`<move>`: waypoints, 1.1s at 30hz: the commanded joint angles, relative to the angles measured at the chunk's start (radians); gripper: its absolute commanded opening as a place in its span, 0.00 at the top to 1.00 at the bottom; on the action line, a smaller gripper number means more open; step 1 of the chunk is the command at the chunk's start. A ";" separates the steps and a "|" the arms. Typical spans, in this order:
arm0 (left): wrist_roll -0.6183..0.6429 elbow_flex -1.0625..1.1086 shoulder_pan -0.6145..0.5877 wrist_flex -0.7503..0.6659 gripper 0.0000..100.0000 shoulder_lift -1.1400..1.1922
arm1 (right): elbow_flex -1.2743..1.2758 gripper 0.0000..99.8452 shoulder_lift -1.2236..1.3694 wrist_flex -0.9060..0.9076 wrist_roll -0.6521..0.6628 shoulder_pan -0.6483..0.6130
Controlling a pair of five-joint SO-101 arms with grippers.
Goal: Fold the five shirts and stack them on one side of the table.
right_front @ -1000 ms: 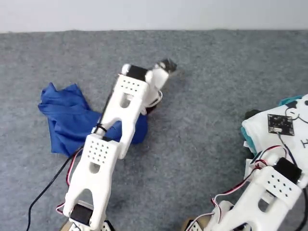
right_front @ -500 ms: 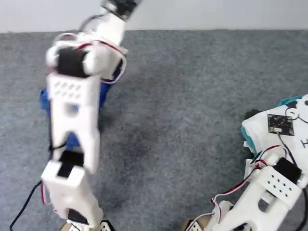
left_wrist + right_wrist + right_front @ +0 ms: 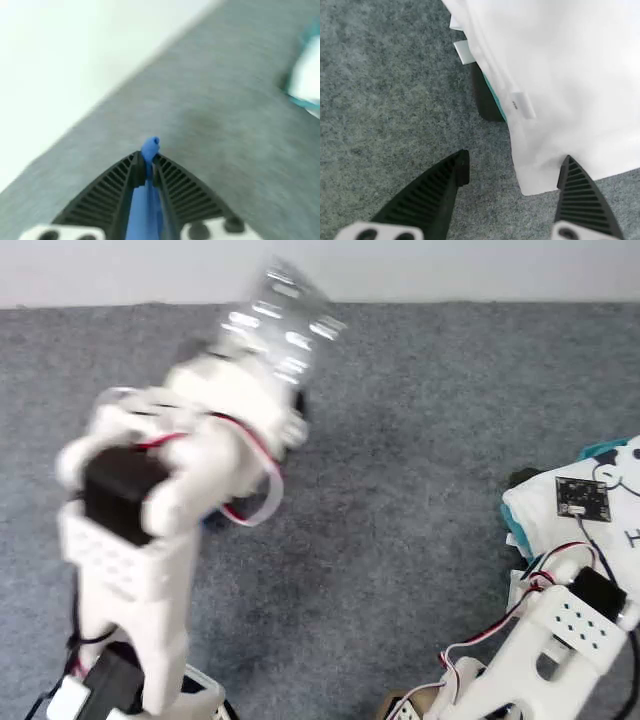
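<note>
Left claw point(image 3: 146, 159) is clamped on a thin pinch of the blue shirt point(image 3: 149, 146), held high above the table point(image 3: 420, 440). The cloth below the jaws is hidden, so I cannot tell how much hangs free. Right claw point(image 3: 515, 161) stands wide, low over a corner of the white shirt point(image 3: 560, 75). That shirt tops the pile at the table's right edge, with a teal shirt point(image 3: 496, 102) peeping out beneath it.

As I judge it, so small a pinch of soft knit could slip from the ribbed jaws in a quick swing. The shirt could also land bunched rather than flat, and then fold badly. The open right claw could snag the white hem and drag the pile askew.

The table cover is grey, fuzzy and carpet-like, likely to grip fabric. The white shirt looks smooth and limp, with a small sewn tab point(image 3: 522, 105) at its edge.
</note>
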 commanded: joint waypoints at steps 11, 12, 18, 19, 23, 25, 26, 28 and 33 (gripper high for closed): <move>-0.075 -0.305 0.222 0.031 0.99 -0.051 | 0.098 0.71 -0.019 -0.018 0.011 -0.136; -0.075 -0.311 0.172 0.031 0.99 -0.063 | 0.098 0.71 -0.019 -0.018 0.011 -0.136; -0.086 -0.101 -0.267 0.031 0.99 -0.132 | 0.098 0.71 -0.019 -0.019 0.012 -0.137; -0.100 -0.048 -0.325 0.031 0.99 -0.144 | 0.098 0.71 -0.021 -0.022 0.012 -0.137; -0.160 0.174 -0.451 0.026 0.99 -0.209 | 0.094 0.71 -0.021 -0.096 0.011 -0.142; -0.176 0.268 -0.470 0.026 0.99 -0.250 | 0.092 0.71 -0.019 -0.147 0.008 -0.179; -0.190 0.309 -0.471 0.025 0.99 -0.272 | 0.092 0.71 -0.015 -0.166 0.008 -0.209; -0.204 0.378 -0.471 0.003 0.99 -0.311 | 0.092 0.71 -0.013 -0.189 0.008 -0.295; -0.204 0.501 -0.471 -0.048 0.99 -0.410 | 0.063 0.71 -0.010 -0.165 -0.006 -0.596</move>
